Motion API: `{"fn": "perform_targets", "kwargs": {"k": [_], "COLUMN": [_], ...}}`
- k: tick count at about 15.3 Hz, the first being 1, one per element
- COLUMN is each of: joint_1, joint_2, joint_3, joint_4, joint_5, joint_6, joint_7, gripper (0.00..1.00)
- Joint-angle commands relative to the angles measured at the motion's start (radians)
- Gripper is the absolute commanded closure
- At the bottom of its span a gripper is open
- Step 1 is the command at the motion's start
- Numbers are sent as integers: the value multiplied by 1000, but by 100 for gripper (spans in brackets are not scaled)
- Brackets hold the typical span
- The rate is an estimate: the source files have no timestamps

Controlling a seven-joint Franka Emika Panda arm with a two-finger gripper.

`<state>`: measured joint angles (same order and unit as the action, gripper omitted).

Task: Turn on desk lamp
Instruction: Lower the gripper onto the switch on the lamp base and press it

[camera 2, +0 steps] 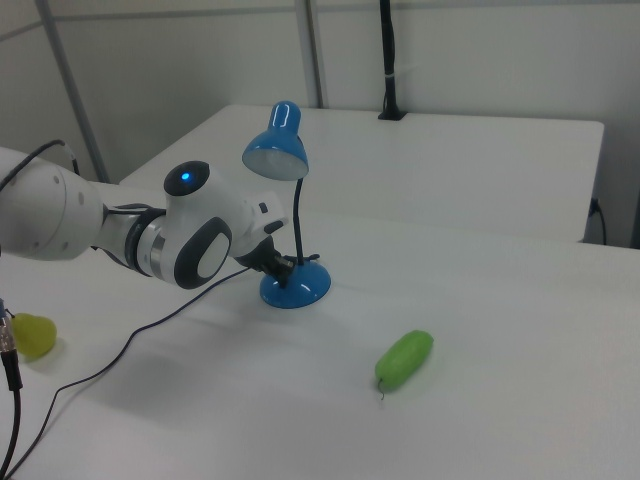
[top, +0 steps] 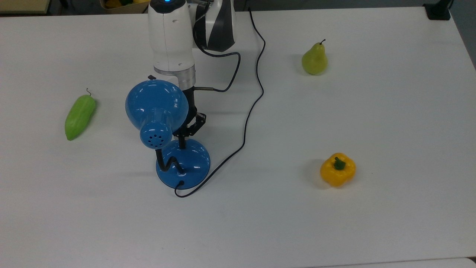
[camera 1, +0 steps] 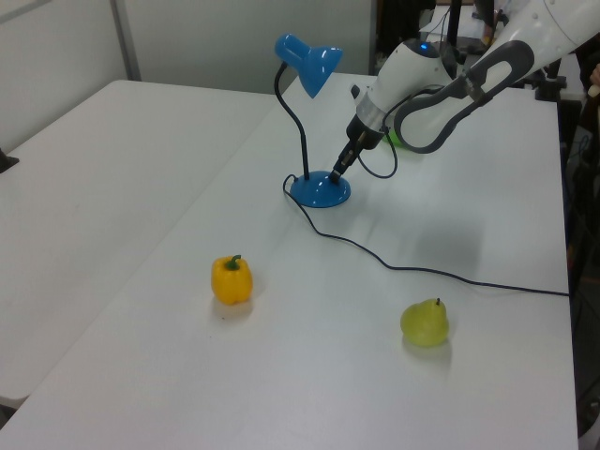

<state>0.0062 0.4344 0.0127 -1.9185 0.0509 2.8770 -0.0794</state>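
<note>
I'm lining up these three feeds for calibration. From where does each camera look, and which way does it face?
Top view: high above, looking down on the desk lamp; the arm enters from the top edge.
Left view: raised, beside the table, across the bell pepper and pear; arm at the left view's upper right.
Right view: opposite side, behind the arm's wrist, cucumber nearest.
All share the lamp and hand.

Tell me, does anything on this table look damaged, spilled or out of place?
Nothing stands out. The desk lamp stands upright with the gripper at its base, and the pear, yellow pepper and green vegetable look intact, lying apart on the table.
</note>
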Motion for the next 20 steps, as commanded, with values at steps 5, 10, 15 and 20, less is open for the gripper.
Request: {"fn": "perform_targets", "kwargs": {"k": [5,10,15,20], "joint_1": [9,9,9,18], "joint_2": [32,40,1,-115], "joint_3": [-2,-2,-2,-2], "joint_4": [3,-1,-19,-102], "joint_5": [-31,-34,-34,-34], "joint_6": [47,47,30,-60], "joint_7": [-16,-20,-20,-20], "gripper": [100,100,100,100]}}
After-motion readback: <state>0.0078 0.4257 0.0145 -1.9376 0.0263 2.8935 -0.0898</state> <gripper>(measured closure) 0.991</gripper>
